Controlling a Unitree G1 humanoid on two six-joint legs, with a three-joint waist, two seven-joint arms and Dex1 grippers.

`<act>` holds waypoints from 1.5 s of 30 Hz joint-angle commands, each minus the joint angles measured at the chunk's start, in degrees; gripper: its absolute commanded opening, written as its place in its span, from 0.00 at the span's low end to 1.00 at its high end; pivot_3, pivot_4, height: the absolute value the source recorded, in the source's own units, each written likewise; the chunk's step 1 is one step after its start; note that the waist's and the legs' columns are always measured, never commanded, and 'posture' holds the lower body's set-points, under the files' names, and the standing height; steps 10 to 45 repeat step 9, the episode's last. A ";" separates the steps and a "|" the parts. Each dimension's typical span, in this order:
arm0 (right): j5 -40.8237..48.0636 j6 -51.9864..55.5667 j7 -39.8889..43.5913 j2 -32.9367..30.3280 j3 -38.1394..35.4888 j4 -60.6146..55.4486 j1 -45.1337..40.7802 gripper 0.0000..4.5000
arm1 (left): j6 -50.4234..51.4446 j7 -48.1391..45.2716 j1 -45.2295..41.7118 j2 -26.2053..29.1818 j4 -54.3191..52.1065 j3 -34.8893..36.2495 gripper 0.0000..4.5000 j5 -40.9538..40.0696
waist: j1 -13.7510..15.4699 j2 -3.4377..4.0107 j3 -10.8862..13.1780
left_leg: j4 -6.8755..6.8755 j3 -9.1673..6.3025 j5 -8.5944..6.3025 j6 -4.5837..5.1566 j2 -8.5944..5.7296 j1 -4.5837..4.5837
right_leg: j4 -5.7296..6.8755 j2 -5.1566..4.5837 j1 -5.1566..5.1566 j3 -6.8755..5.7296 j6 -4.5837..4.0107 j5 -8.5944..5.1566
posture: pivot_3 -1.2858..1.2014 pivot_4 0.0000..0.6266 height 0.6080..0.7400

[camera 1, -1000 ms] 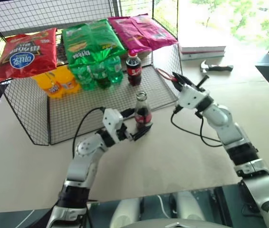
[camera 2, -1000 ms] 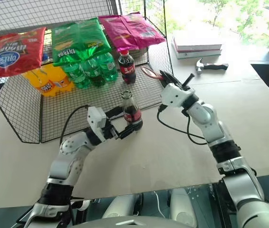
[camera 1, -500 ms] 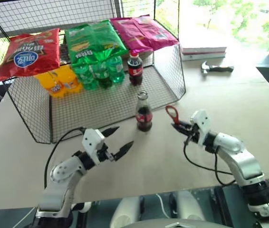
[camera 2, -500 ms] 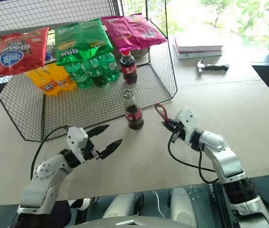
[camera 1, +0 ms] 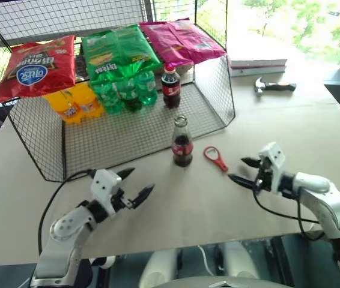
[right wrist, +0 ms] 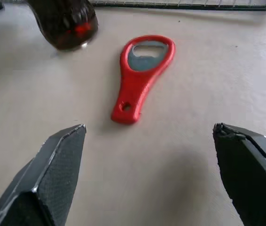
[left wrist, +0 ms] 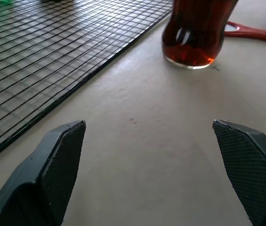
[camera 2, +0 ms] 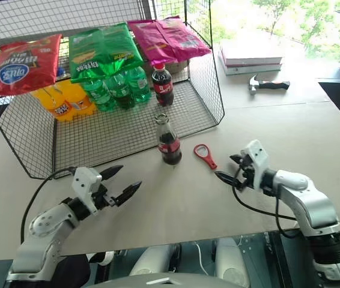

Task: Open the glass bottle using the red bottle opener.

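The glass bottle (camera 1: 182, 143) stands upright on the table just in front of the wire basket, with dark liquid and a red label band. Flat on the table to its right lies the red bottle opener (camera 1: 215, 158), ring head toward the basket; the right wrist view shows the opener (right wrist: 142, 77) lying free. My right gripper (camera 1: 236, 168) is open, low over the table just right of the opener and not touching it. My left gripper (camera 1: 139, 181) is open and empty at the front left, well short of the bottle base (left wrist: 194, 37).
A wire basket (camera 1: 50, 153) at the back left holds snack bags, green and orange soda bottles and a plastic cola bottle (camera 1: 169, 87). A hammer (camera 1: 273, 86) and a stack of books (camera 1: 257, 63) lie at the far right. The table's front edge (camera 1: 218, 237) runs close below both grippers.
My right gripper brought the opener down beside the bottle, let it go, opened and drew back right. My left gripper left the bottle and pulled back to the front left.
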 commanded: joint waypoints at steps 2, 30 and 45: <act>-1.12 -17.17 9.39 -2.60 -6.52 6.46 2.52 0.99 | -0.89 -0.84 3.43 1.95 -2.64 3.84 1.00 -0.53 | -0.17 -0.01 0.02 | 0.00 0.02 0.00 0.00 0.01 0.01 | 0.00 0.01 0.00 0.02 0.00 0.00 | 0.52 0.24 1.00; -0.16 -25.23 16.93 -6.18 -11.97 15.41 3.67 0.99 | -0.59 -1.67 6.99 2.51 -4.18 5.94 1.00 -1.56 | -0.23 -0.02 0.02 | 0.02 0.12 0.00 0.00 0.09 0.21 | 0.02 0.02 0.17 0.11 -0.01 0.00 | 0.52 0.24 1.00; -0.16 -25.23 16.93 -6.18 -11.97 15.41 3.67 0.99 | -0.59 -1.67 6.99 2.51 -4.18 5.94 1.00 -1.56 | -0.23 -0.02 0.02 | 0.02 0.12 0.00 0.00 0.09 0.21 | 0.02 0.02 0.17 0.11 -0.01 0.00 | 0.52 0.24 1.00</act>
